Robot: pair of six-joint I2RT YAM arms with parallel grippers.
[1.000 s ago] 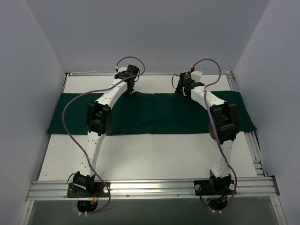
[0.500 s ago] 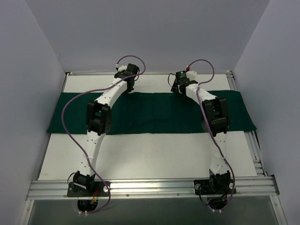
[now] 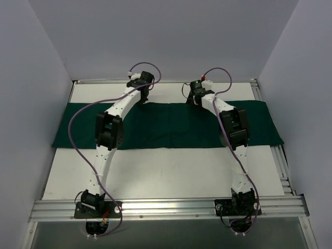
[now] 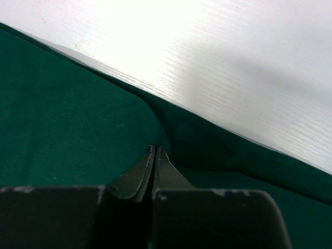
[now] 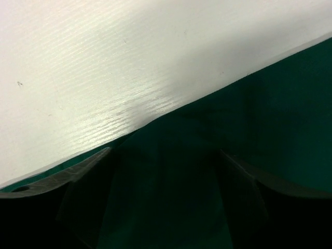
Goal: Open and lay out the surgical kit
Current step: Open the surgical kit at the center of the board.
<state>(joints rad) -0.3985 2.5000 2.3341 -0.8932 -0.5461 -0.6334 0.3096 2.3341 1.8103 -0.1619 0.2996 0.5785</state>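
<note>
We judge unfolding underway: left tool (image 4: 156, 150) pinches the dark green cloth wrap (image 4: 62, 114) edge; right tool (image 5: 165, 153), gaping astride it, should close.

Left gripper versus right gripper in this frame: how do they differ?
The left gripper is shut, its tips apparently pinching a raised fold of the green cloth. The right gripper stands wide open and holds nothing. The left gripper's tips meet just inside the cloth's far edge, while that edge runs between the right gripper's fingers. Both sit low at that edge, by the white table.
</note>
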